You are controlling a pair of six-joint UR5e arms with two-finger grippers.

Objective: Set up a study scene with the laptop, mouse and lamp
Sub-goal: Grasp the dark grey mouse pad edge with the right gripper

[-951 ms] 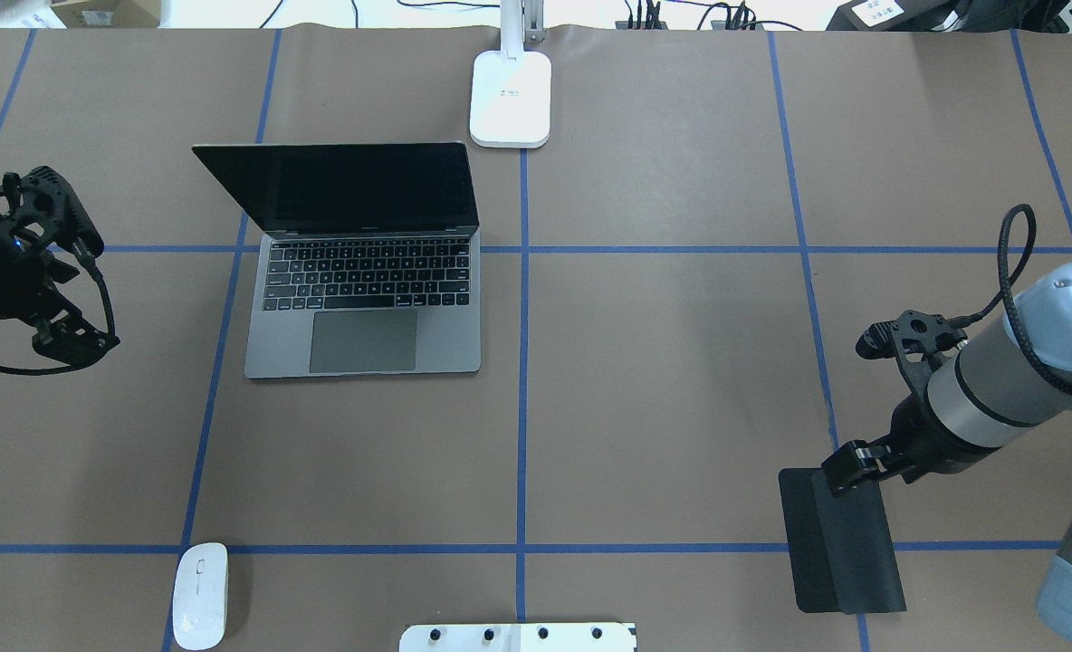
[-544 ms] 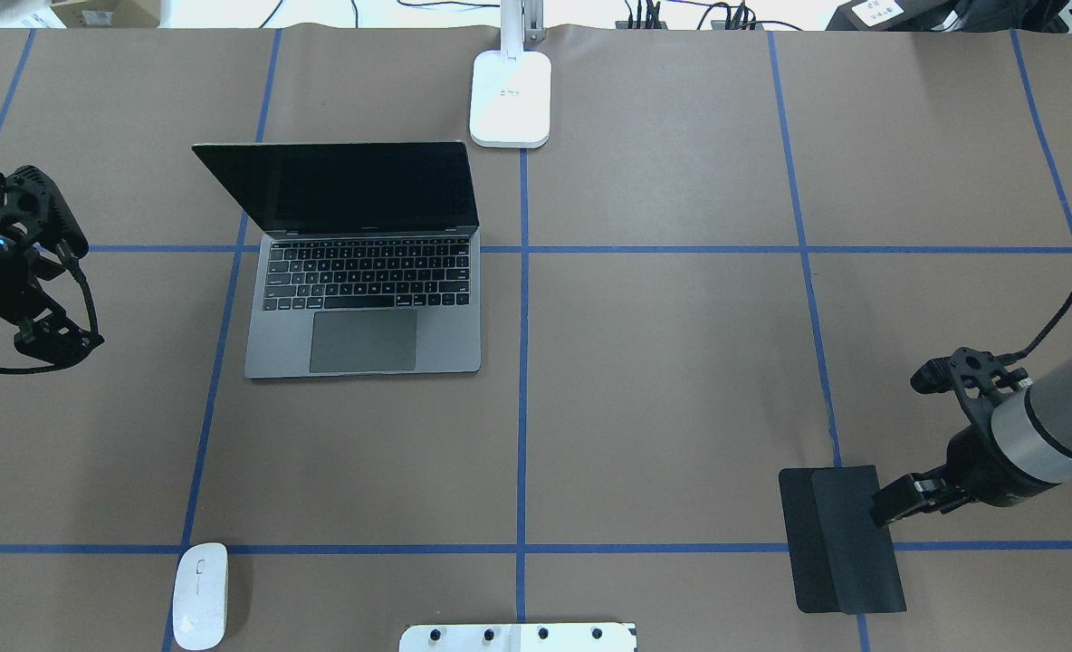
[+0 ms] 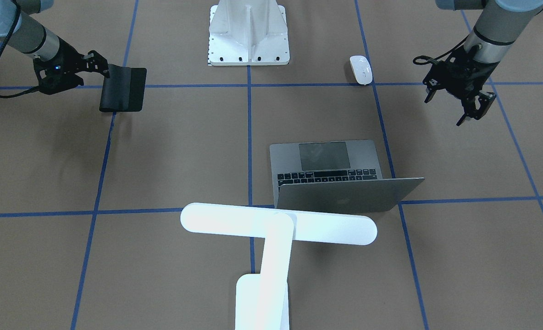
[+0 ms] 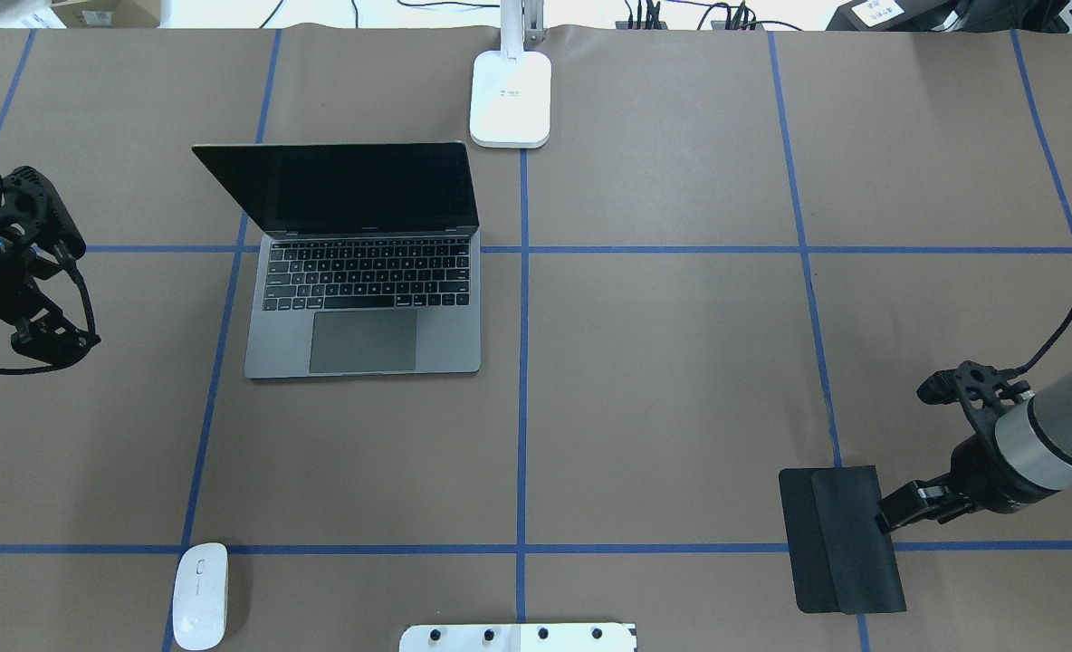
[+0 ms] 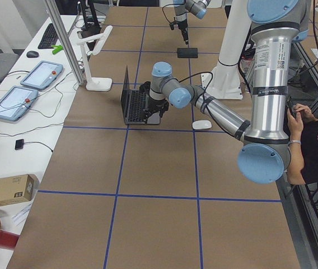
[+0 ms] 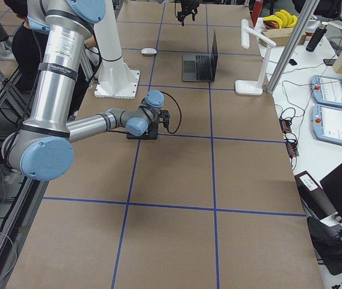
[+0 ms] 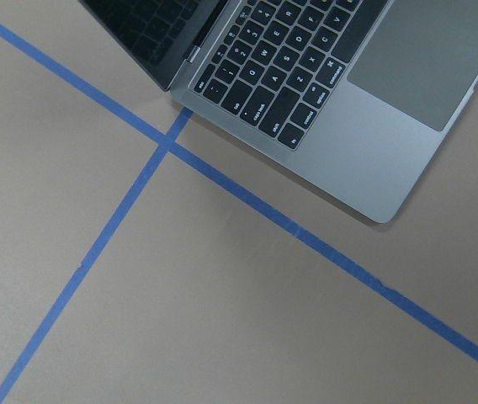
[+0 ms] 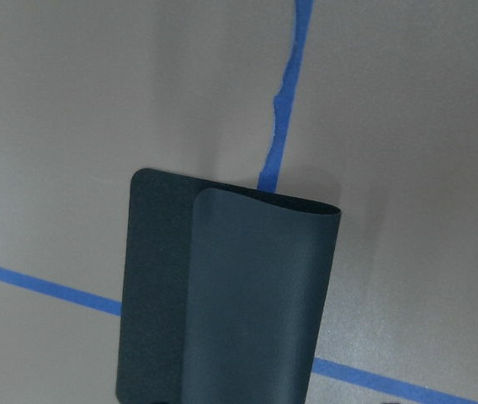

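The grey laptop stands open left of the table's centre, its screen dark. Near the robot's front edge, far left, lies the white mouse. The white lamp stands at the far edge, its bar head level above the laptop's lid. My left gripper hangs left of the laptop, apart from it, looking open and empty. My right gripper sits at the right edge of a folded black pad, looking open, with nothing in it.
The black mouse pad lies folded over itself at the front right. A white ribbed mount is bolted at the robot's edge. Blue tape lines cross the brown table. A person sits beside the table in the exterior left view.
My right gripper has drawn back to the right and toward the robot, off the pad, which stayed put. The left gripper has shifted a little further left from the laptop.
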